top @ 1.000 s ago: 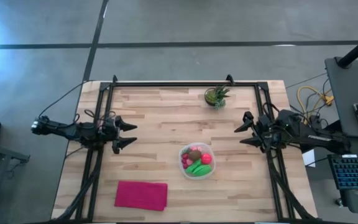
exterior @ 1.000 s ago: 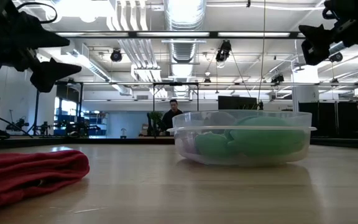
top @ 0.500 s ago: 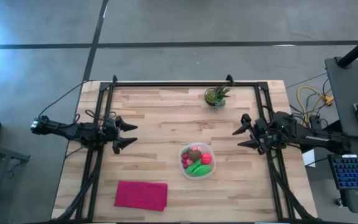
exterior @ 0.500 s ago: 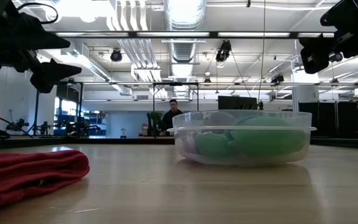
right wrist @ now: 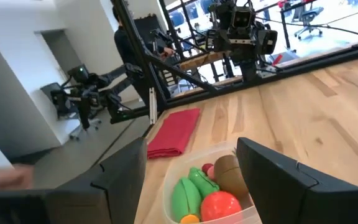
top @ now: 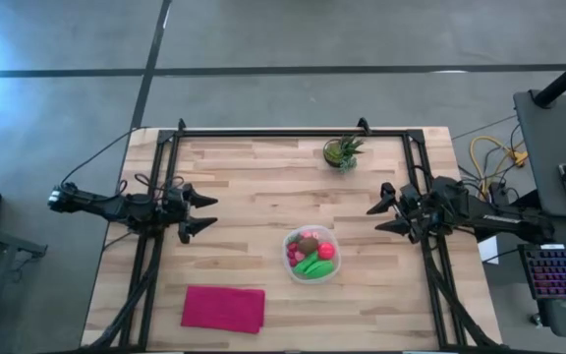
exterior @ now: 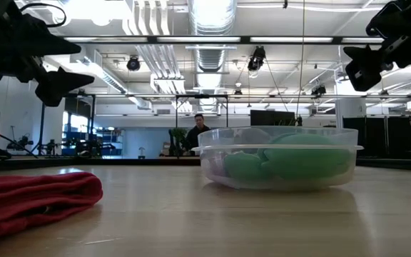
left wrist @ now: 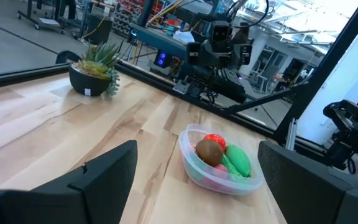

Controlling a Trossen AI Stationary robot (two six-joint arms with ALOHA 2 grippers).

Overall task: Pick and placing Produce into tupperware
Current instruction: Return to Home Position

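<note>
The clear tupperware [top: 311,254] stands on the wooden table, right of centre and toward the near edge. The produce lies inside it: a brown oval [left wrist: 209,151], a red round piece [right wrist: 219,205], green elongated pieces [left wrist: 237,160] and pink ones [top: 292,258]. My left gripper [top: 210,212] hangs open above the table's left side, pointing level toward the tupperware with nothing between its fingers. My right gripper [top: 373,218] hangs open above the right side, pointing level toward the left, and holds nothing.
A small potted plant [top: 343,151] stands at the far edge. A folded magenta cloth [top: 223,308] lies at the near left. Black frame rails [top: 293,131] run along the far edge and both sides. A person [exterior: 199,132] stands far off in the room.
My right gripper has sunk a little and remains open. The left gripper, the tupperware and the produce are as they were.
</note>
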